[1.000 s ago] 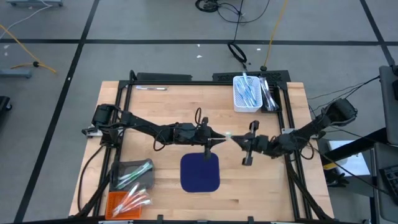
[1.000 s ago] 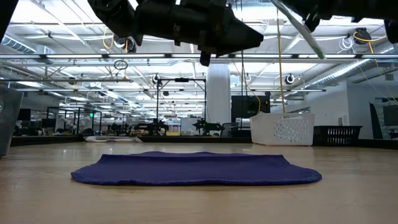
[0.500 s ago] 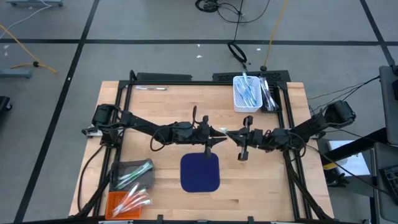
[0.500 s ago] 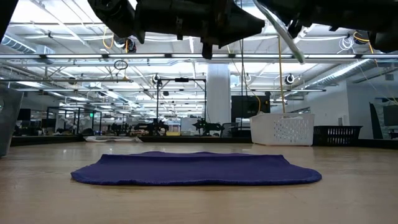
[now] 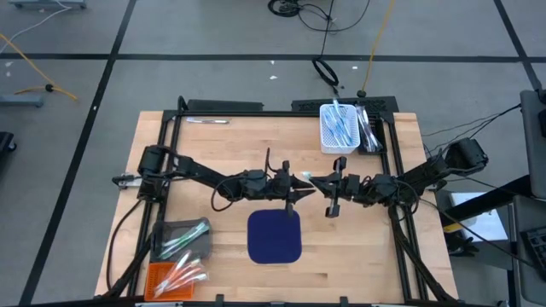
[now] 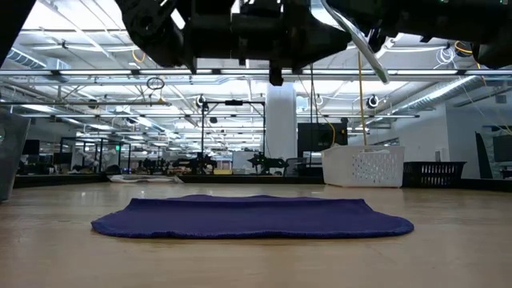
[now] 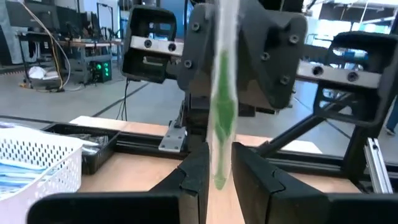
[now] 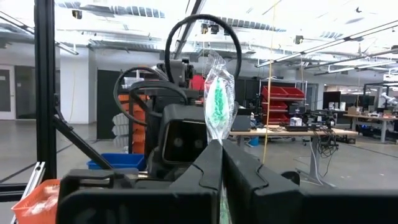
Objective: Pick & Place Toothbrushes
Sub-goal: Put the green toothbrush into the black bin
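Note:
A green toothbrush in a clear wrapper [image 8: 217, 93] stands out of my right gripper [image 8: 221, 146], which is shut on it above the far edge of the navy mat [image 5: 274, 236]. My left gripper [image 7: 220, 155] faces it from the table's left. It is open, one finger on each side of the toothbrush's lower end [image 7: 219, 177]. In the high view the two grippers [image 5: 300, 189] [image 5: 321, 186] meet tip to tip over the table's middle. The low view shows the toothbrush [image 6: 364, 48] slanting below the arms. More toothbrushes lie in the white basket [image 5: 339, 128] and in the grey and orange bins. My right gripper pinches the wrapped toothbrush between its two fingers near one end [image 8: 217, 134], reaching level from the table's right. The toothbrush is lifted clear of the table. It runs on past the fingertips toward my left gripper, its green part showing through the wrapper.
The white basket stands at the far edge, a black tray [image 5: 369, 130] beside it. The grey bin [image 5: 181, 239] and the orange bin [image 5: 175, 277] hold toothbrushes at the near left corner. A black frame [image 5: 388, 170] runs round the table. The mat lies flat under the grippers.
My right gripper has carried the toothbrush toward the table's left and slightly farther, up to my left gripper, then held still. My left gripper has edged toward the right, so that the toothbrush now stands between its fingers.

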Motion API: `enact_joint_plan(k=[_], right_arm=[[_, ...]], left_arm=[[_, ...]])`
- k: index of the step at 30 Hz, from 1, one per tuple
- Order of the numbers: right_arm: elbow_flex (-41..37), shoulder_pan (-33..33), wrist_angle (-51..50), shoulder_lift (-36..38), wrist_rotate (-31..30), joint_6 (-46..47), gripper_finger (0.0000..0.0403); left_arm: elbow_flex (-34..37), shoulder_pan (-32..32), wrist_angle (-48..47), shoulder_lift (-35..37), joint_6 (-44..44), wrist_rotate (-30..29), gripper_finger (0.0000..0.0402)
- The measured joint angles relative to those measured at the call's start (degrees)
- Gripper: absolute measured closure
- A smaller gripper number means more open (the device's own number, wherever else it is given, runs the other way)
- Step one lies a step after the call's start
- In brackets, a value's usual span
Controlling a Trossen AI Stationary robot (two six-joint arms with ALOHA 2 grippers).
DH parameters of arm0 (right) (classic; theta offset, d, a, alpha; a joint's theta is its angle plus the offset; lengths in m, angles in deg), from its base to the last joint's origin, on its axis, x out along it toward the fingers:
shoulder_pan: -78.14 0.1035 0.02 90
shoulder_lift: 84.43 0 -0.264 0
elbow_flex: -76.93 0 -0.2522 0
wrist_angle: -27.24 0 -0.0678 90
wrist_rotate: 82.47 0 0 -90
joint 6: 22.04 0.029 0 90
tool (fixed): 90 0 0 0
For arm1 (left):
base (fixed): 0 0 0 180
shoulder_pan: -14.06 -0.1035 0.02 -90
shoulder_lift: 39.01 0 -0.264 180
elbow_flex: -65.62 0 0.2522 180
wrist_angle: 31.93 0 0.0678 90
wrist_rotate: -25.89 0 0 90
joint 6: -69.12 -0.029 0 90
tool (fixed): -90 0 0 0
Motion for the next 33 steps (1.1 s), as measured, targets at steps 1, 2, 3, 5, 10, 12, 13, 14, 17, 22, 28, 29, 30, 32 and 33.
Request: enact_joint_plan(k=[1,2,3,5,10,12,13,14,17,22,28,29,30,32,33], right_arm=[[0.0,0.0,-0.05,0.0,0.0,0.02,0.0403],[0.0,0.0,-0.33,0.0,0.0,0.13,0.0403],[0.0,0.0,-0.61,0.0,0.0,0.22,0.0403],[0.0,0.0,-1.15,0.0,0.0,0.41,0.0403],[0.0,0.0,-1.22,-0.07,0.0,0.63,0.0403],[0.0,0.0,-1.24,-0.07,0.0,0.63,0.0403],[0.0,0.0,-1.24,-0.07,0.0,0.63,0.0403],[0.0,0.0,-1.24,-0.07,0.0,0.63,0.0403],[0.0,0.0,-1.21,-0.07,0.03,0.63,0.0403],[0.0,0.02,-1.49,-0.07,0.04,0.63,0.0403],[0.0,0.02,-1.73,-0.09,0.02,0.64,0.0403],[0.0,0.04,-1.86,-0.09,0.02,0.63,0.0403],[0.0,0.04,-2.01,-0.09,0.0,0.64,0.0403],[0.0,0.04,-2.08,-0.09,-0.01,0.64,0.0403],[0.0,0.04,-2.12,-0.09,-0.02,0.64,0.0403]], left_arm=[[-0.26,-0.04,0.65,-0.4,0.11,-0.04,0.0334],[-0.35,-0.05,1.37,-0.61,0.12,-0.04,0.0334],[-0.51,-0.05,2.26,-0.94,0.11,-0.04,0.0334],[-0.67,-0.05,3.64,-1.14,-0.36,-0.03,0.0334],[-0.69,-0.21,4.15,-1.14,-0.8,0.17,0.0334],[-0.69,-0.25,4.27,-1.14,-0.8,0.51,0.0334],[-0.69,-0.25,4.42,-1.14,-0.84,0.57,0.0334],[-0.69,-0.25,4.75,-1.14,-0.84,0.58,0.0334],[-0.69,-0.25,5.83,-1.14,-0.82,0.56,0.0334],[-0.69,-0.68,6.14,-1.14,-0.78,0.23,0.0335],[-0.69,-0.65,6.01,-1.14,-1.17,0.13,0.0388],[-0.69,-0.64,6.06,-1.14,-1.17,0.14,0.0391],[-0.69,-0.66,6.06,-1.14,-1.09,0.13,0.039],[-0.69,-0.69,6.05,-1.14,-1.05,-0.28,0.0393],[-0.69,-0.69,6.04,-1.14,-1.04,-0.32,0.0395]])
